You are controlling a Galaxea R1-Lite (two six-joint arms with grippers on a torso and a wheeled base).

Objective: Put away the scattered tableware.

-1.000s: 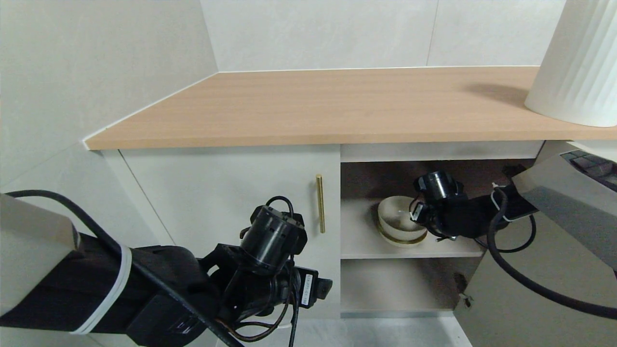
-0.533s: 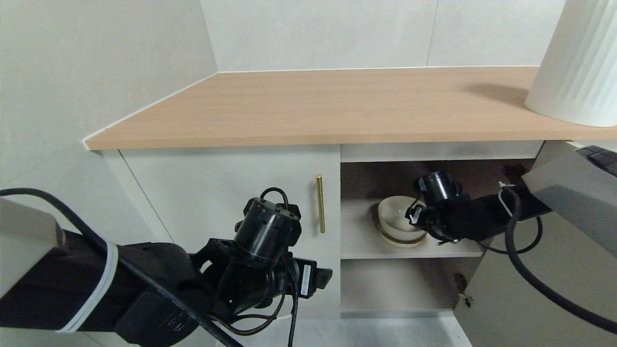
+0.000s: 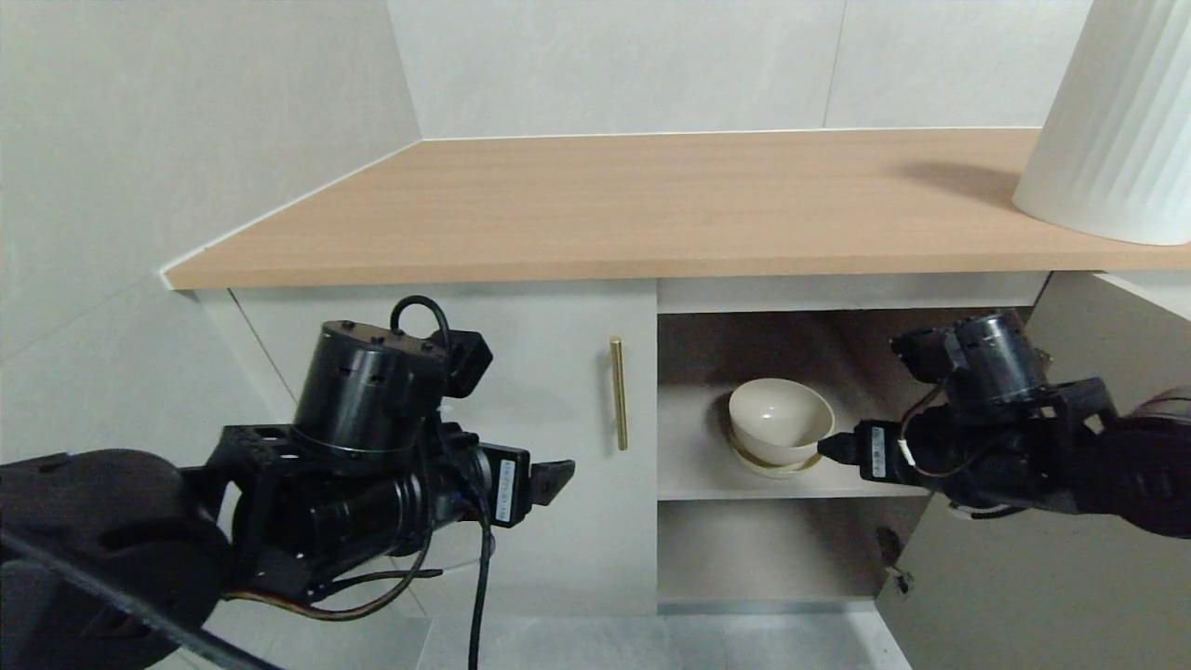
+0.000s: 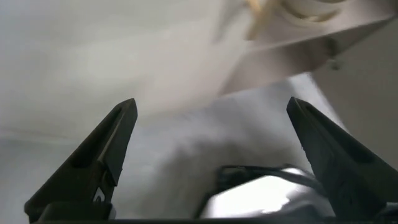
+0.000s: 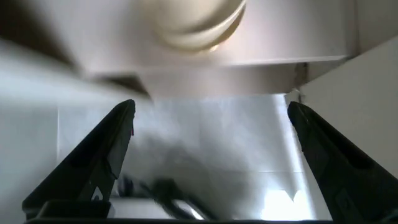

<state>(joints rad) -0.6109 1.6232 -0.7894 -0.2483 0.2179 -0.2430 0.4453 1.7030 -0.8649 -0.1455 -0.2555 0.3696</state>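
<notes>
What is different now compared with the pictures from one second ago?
The right gripper, which was at the bowls on the shelf, has pulled back from them toward the robot's right and is open and empty. The left gripper has risen and drawn back to the left. The bowls stay stacked on the shelf.

So the bowl (image 3: pixel 780 421) sits on the upper shelf (image 3: pixel 693 465) in the open right half of the cabinet, stacked on what might be a plate, hard to tell. The closed door with its handle (image 3: pixel 618 393) is to the left. The right gripper (image 3: pixel 833 448) is just right of the bowl, and the left gripper (image 3: pixel 549 479) is out in front of the closed door. A tall container (image 3: pixel 1107 130) stands on the countertop (image 3: pixel 633 205), far right.
</notes>
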